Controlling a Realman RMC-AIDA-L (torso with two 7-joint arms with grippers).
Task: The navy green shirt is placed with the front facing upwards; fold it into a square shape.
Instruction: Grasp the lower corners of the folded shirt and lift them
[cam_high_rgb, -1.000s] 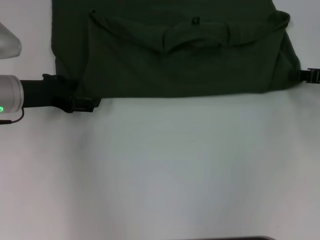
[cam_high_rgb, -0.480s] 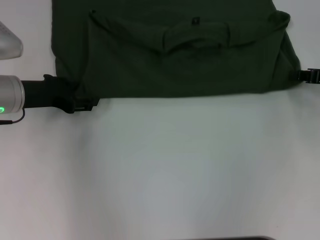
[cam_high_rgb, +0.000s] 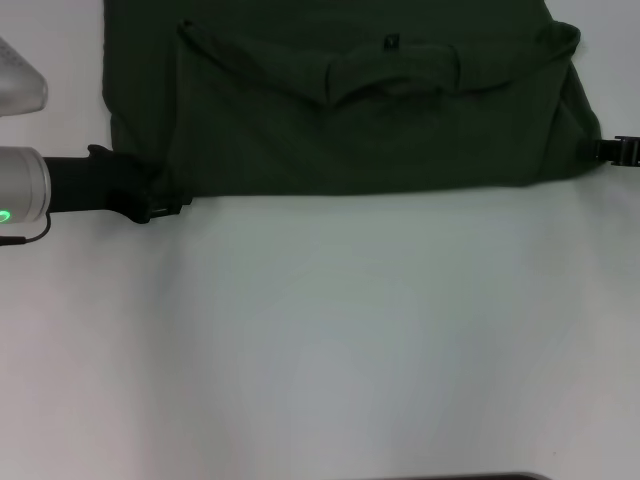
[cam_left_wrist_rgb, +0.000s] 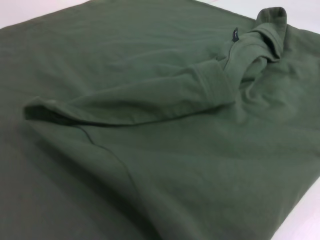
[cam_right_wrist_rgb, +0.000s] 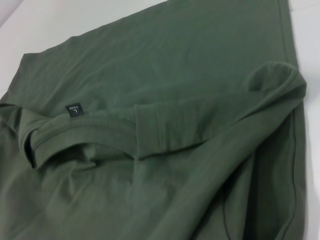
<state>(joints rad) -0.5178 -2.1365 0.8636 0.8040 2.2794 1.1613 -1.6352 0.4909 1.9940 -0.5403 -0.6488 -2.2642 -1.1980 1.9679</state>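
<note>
Cotton navy green shirt (cam_high_rgb: 350, 120) lies folded, matte, creased; both end effector grips unreadable.

The dark olive-green shirt (cam_high_rgb: 360, 110) lies flat on the white table's far side, plain back up, its upper part folded over with the sleeves in and the collar and neck label showing.
</note>
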